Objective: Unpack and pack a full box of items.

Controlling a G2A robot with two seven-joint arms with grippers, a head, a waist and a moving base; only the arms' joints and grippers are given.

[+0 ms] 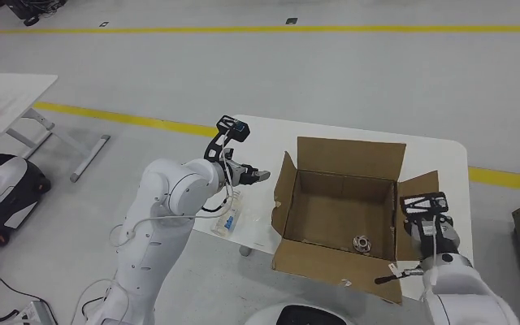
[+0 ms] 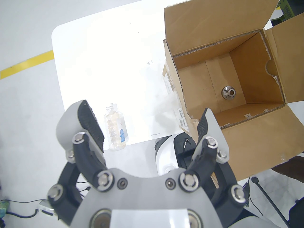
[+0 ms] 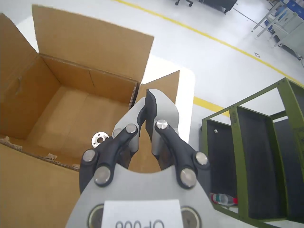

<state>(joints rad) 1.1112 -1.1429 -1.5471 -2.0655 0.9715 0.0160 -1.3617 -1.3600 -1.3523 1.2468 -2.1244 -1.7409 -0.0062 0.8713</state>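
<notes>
left gripper (image 1: 258, 175) (image 2: 144, 110): hanging over the counter's left end, at about 9 o'clock from the box. Fingers spread wide apart with nothing between them.

bottle (image 1: 228, 219) (image 2: 115, 129): small clear plastic one with a bit of blue on the label. It's lying on its side right at the counter's near-left edge, roughly 8 o'clock from the box and well apart from it. In the top view the left arm partly covers it.

counter (image 1: 341, 134) (image 2: 106, 60): white top with rounded corners.

box (image 1: 349, 158) (image 2: 213, 24) (image 3: 90, 41): brown cardboard, sitting on the right half of the counter with all four flaps open. The 12 o'clock flap stands up and the 6 o'clock one hangs down over the near edge. There are paper labels on the outside of the 9 o'clock wall.

metal flange (image 1: 360, 242) (image 2: 228, 92) (image 3: 99, 140): little round silver piece with a hole through the middle. It's on the box floor, toward the 5 o'clock corner as seen from above, close to the near wall.

right gripper (image 3: 148, 105): up over the box's 3 o'clock flap. Fingers pressed together, not holding anything.

green rack (image 3: 237, 124): metal frame with dark panels, on the floor off the counter's right end, around 3 o'clock. Something that looks like a small bottle (image 3: 223, 199) is lying at the bottom of it.
</notes>
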